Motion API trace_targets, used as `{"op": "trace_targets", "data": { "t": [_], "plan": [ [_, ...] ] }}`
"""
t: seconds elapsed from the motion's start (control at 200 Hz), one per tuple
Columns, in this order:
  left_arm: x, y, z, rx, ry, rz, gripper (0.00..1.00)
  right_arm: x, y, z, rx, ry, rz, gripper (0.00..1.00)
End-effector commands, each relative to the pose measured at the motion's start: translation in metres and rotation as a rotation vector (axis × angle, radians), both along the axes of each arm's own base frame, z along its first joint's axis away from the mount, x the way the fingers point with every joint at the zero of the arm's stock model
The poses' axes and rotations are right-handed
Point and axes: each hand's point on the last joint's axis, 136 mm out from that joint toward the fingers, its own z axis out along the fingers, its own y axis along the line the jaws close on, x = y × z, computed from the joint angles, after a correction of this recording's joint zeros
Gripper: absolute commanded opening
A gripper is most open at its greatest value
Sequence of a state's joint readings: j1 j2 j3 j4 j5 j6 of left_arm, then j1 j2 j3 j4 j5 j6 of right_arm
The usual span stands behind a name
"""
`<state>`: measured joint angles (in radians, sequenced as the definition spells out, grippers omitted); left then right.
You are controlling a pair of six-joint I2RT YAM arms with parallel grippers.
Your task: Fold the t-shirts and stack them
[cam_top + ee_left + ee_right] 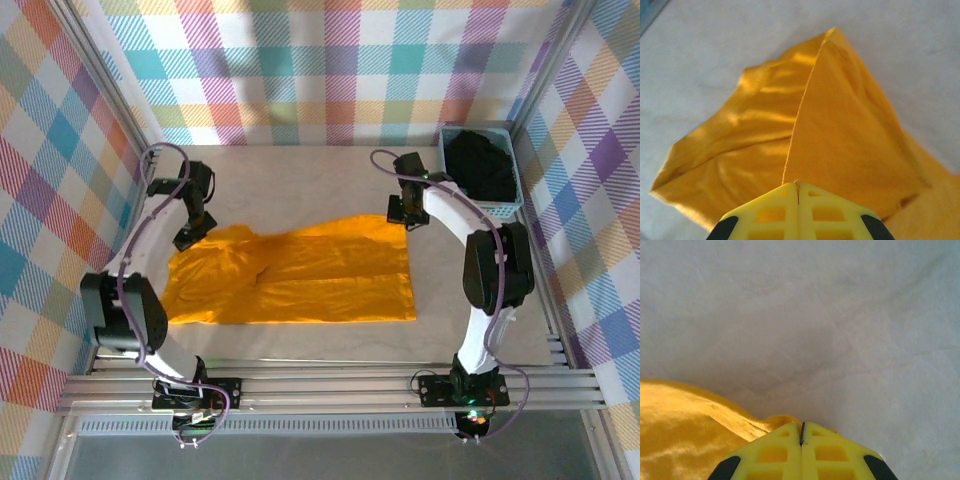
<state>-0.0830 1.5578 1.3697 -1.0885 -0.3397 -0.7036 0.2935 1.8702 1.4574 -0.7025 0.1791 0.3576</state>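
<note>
Left gripper [797,186]: closed on the far-left corner of the orange shirt [300,275]; the cloth is tented, judged ready for folding.
Right gripper [801,429]: clamped on the far-right corner, but the edge is raised unevenly.
Black garment [480,165]: kept in the blue basket [500,209].
Surface: grey table [300,170], enclosed by plaid walls [330,70].

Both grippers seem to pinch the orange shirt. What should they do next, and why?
Probably lift together and carry the far edge toward the near edge. The left gripper and right gripper are each shut on a far corner of the shirt, which lies spread out.
</note>
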Motion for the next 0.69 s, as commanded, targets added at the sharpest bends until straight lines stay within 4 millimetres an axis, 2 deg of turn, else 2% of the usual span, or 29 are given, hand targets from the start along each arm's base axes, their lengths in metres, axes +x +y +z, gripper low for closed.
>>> {"op": "trace_targets", "data": {
  "t": [0.0, 0.15, 0.375, 0.515, 0.69],
  "plan": [
    [-0.037, 0.016, 0.007, 0.067, 0.009, 0.065, 0.0, -0.023, -0.007, -0.001, -0.001, 0.031, -0.043, 0.0],
    [-0.068, 0.025, 0.004, 0.092, 0.024, 0.104, 0.0, -0.05, -0.014, -0.012, -0.003, 0.075, -0.054, 0.0],
    [-0.081, 0.024, -0.007, 0.068, 0.054, 0.126, 0.0, -0.079, -0.01, -0.023, 0.038, 0.148, -0.041, 0.0],
    [-0.09, 0.022, -0.012, 0.056, 0.09, 0.123, 0.0, -0.09, -0.008, -0.03, 0.039, 0.188, -0.032, 0.0],
    [-0.104, 0.014, -0.032, 0.009, 0.151, 0.138, 0.0, -0.095, -0.005, -0.036, 0.039, 0.218, -0.029, 0.0]
  ]
}}
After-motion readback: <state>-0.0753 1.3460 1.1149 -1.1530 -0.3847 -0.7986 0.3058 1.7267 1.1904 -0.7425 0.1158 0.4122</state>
